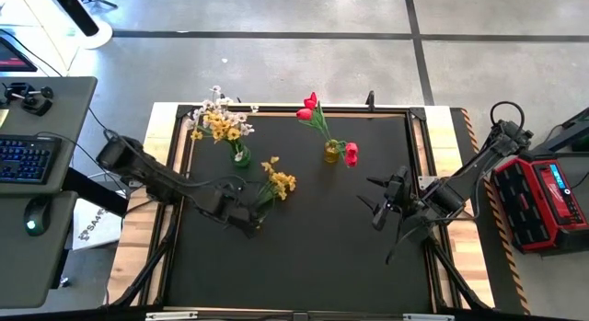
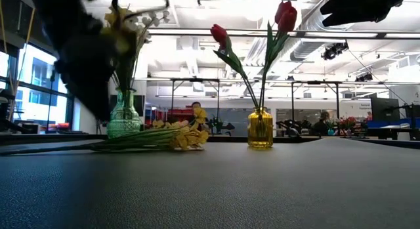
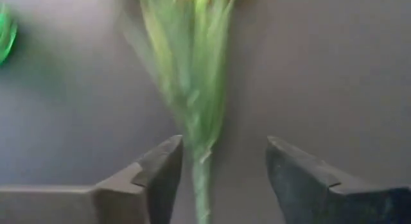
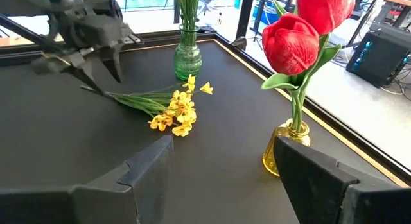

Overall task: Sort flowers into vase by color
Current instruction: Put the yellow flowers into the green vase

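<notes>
My left tool (image 1: pixel 247 222) stands open astride the yellow bunch's (image 1: pixel 277 181) stem, holding nothing; I should close squarely near the stem's end before lifting.

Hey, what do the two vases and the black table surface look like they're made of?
Green vase: looks like tinted glass, translucent and ribbed, with light glinting through it. Yellow vase: likely amber glass too, since stems show faintly through it and it shines. Black table surface: probably a rubbery or vinyl mat, matte with a fine pebbled grain; the exact material can't be told.
</notes>
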{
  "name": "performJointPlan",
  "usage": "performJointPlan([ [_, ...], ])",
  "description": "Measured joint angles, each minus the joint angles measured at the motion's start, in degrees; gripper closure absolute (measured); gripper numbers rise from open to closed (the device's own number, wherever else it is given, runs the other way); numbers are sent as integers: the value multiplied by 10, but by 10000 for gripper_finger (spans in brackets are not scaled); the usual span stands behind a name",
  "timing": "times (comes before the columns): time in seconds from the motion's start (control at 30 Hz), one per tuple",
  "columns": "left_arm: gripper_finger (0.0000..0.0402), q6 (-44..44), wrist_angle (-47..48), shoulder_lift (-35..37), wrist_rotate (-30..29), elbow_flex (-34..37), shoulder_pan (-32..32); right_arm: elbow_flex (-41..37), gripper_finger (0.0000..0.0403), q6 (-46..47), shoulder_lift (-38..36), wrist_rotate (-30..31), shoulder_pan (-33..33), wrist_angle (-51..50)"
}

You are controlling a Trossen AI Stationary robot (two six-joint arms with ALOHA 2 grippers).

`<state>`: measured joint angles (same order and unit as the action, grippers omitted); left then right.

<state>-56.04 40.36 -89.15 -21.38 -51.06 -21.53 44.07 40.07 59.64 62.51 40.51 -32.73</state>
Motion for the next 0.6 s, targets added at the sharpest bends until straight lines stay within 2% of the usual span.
performJointPlan([
  [0.17, 165, 51, -55, 12, -8, 19, 38, 0, 149, 0, 0, 5, 0, 1],
  [0.33, 167, 118, -116, -27, 38, 23, 79, 0, 149, 0, 0, 4, 0, 4],
  [0.6, 177, 157, -112, -87, 72, 5, 110, 0, 149, 0, 0, 5, 0, 4],
])
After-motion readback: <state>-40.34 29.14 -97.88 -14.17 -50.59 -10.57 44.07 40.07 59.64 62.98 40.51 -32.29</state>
